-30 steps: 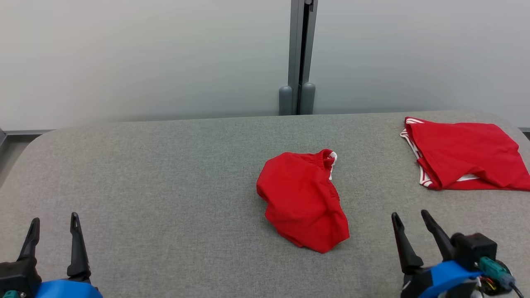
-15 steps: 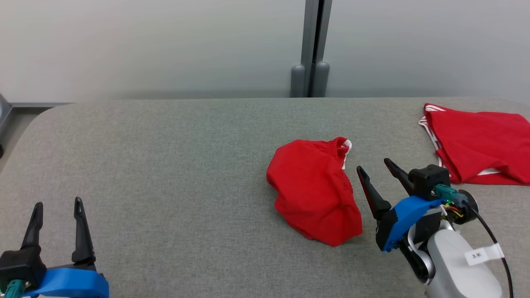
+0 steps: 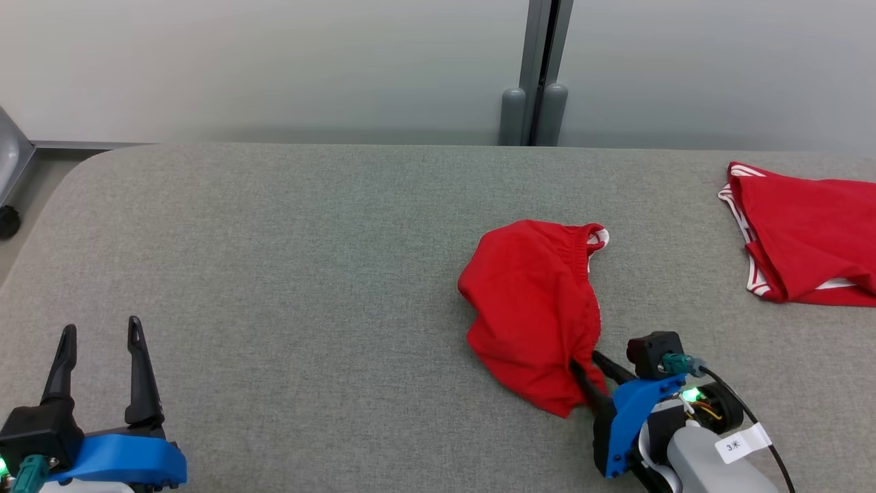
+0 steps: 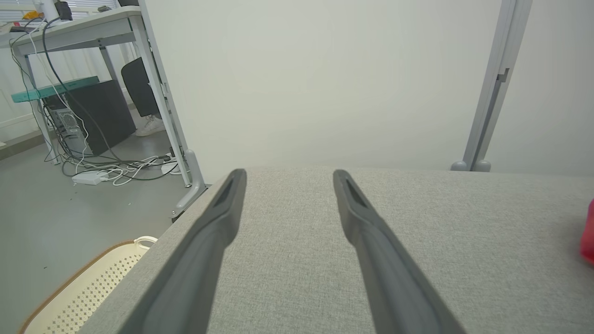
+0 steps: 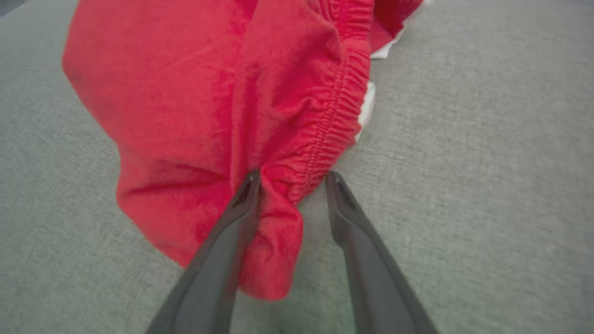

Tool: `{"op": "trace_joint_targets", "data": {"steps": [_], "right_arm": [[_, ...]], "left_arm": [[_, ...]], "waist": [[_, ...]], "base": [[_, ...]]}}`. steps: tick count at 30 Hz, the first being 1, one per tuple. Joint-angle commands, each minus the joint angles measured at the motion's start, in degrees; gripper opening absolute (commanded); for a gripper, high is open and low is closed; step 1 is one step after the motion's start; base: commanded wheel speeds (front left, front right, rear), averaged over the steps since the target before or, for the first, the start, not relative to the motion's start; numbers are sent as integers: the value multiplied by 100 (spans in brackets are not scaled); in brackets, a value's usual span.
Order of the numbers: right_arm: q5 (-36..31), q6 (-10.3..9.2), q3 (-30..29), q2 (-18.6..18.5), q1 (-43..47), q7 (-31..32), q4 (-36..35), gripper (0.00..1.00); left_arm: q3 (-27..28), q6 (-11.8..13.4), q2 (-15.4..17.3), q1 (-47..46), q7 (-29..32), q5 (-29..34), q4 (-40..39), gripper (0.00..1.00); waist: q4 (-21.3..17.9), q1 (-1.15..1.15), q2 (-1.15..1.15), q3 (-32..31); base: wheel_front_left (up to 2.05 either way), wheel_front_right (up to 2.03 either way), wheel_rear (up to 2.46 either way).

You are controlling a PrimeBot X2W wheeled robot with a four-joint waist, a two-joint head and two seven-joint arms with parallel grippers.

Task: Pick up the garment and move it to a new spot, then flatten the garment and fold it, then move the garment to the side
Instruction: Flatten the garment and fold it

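Right jaws astride garment (image 5: 185,93) waistband; basket (image 4: 88,287) beside table (image 3: 274,274).

I face a table (image 3: 274,226) covered in grey woven fabric with rounded corners. Behind it stands a plain pale wall (image 3: 274,61), split by an upright grey metal post (image 3: 540,61). Past the table's left end the grey floor (image 4: 55,218) carries a metal-legged desk (image 4: 83,28), a tangle of cables (image 4: 120,169) and a cream perforated basket (image 4: 79,292), all in soft, even light.
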Motion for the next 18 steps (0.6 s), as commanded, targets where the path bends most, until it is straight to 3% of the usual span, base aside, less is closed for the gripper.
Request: {"op": "trace_joint_targets", "data": {"steps": [1, 10, 14, 18], "right_arm": [[90, 1, 29, -14, -136, -88, 61, 0], [411, 1, -219, -668, -372, -774, 204, 0], [310, 1, -412, -975, -479, -884, -38, 0], [114, 1, -476, -999, -613, -919, -496, 0]], "left_arm": [[29, 43, 8, -109, -41, -16, 9, 100], [35, 125, 5, -47, -111, -31, -3, 100], [45, 147, 2, 10, -145, -47, -20, 100], [22, 168, -15, 27, -170, -62, -16, 100]], "waist": [[-15, 0, -1, 0], [-124, 0, -1, -94], [-159, 0, -1, -122], [-168, 0, -1, -125]], "base": [[0, 0, 0], [0, 0, 0], [0, 0, 0], [0, 0, 0]]}}
